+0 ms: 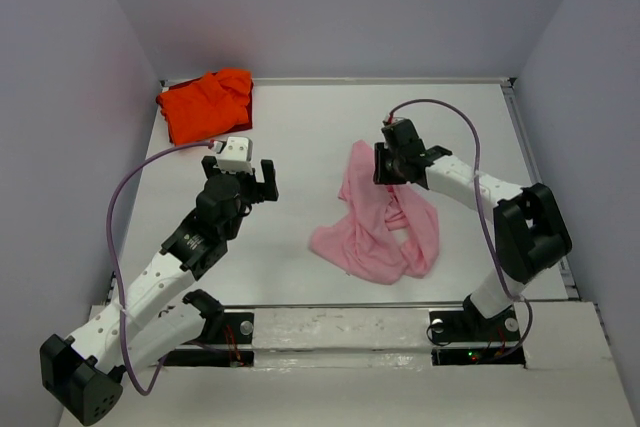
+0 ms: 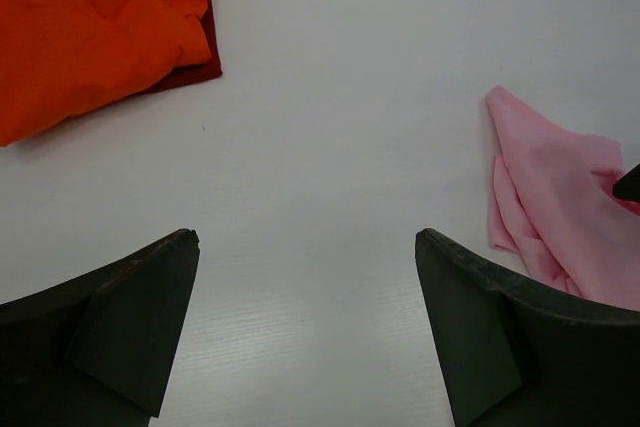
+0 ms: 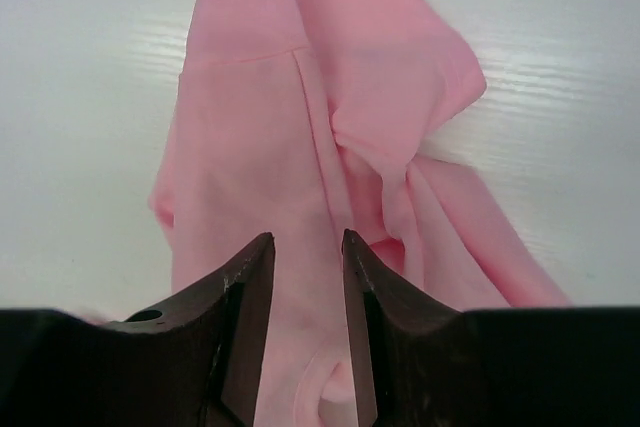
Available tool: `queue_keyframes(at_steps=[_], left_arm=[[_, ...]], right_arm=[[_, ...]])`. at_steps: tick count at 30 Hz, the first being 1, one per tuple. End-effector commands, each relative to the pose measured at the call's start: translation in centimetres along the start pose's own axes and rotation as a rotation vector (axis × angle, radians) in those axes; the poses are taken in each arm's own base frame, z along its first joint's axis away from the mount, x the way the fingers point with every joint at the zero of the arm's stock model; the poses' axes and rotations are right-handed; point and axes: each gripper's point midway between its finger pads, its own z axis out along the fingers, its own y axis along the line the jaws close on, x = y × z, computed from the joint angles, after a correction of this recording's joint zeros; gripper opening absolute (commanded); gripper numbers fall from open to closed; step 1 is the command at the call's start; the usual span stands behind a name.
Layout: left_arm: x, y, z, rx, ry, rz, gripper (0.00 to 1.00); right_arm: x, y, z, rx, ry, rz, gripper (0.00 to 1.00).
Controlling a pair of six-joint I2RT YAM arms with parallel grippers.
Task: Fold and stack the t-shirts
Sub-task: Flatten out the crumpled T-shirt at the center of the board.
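The light pink t-shirt (image 1: 375, 232) lies crumpled on the table right of centre, and it fills the right wrist view (image 3: 300, 127). My right gripper (image 1: 390, 165) is low over its upper part. The jaws stand a narrow gap apart, with pink cloth showing between the fingertips (image 3: 252, 257); I cannot tell whether they pinch it. The orange-red t-shirt (image 1: 205, 102) sits bunched at the far left corner and also shows in the left wrist view (image 2: 90, 27). My left gripper (image 1: 243, 179) is wide open and empty over bare table between the two shirts.
The white table (image 1: 300, 147) has a raised rim along its back and right sides. Grey walls close in on three sides. A purple cable loops off each arm. The pink shirt's edge (image 2: 550, 187) shows at the right of the left wrist view.
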Motion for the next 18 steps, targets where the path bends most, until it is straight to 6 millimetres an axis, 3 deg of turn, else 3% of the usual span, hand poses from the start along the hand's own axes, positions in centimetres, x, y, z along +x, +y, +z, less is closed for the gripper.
queue_keyframes(at_steps=[1,7,8,11,12,13,18], left_arm=[[-2.5,-0.2,-0.2,0.002,-0.061,-0.015,0.99],[-2.5,-0.2,-0.2,0.005,-0.062,-0.016,0.99],[-2.5,-0.3,-0.2,0.008,-0.061,-0.014,0.99],[-2.6,-0.3,-0.3,0.011,-0.065,-0.016,0.99],[-2.7,-0.3,-0.4,0.009,-0.068,-0.017,0.99],[-2.6,-0.3,-0.4,0.011,-0.067,-0.015,0.99],[-2.8,-0.3,-0.5,0.016,-0.073,-0.018,0.99]], right_arm=[[-6.1,0.9,0.8,0.046,-0.125,-0.04,0.4],[-7.4,1.4,4.8,0.083,-0.096,-0.073,0.4],[-6.7,1.2,6.2,0.098,-0.066,-0.084,0.4],[-7.6,1.9,7.5,0.088,-0.072,-0.084,0.4],[-7.0,1.8,8.6,0.094,-0.052,-0.087,0.41],[-8.0,1.8,8.8,0.094,-0.068,-0.078,0.42],[-8.7,1.9,10.8,0.066,-0.052,-0.061,0.47]])
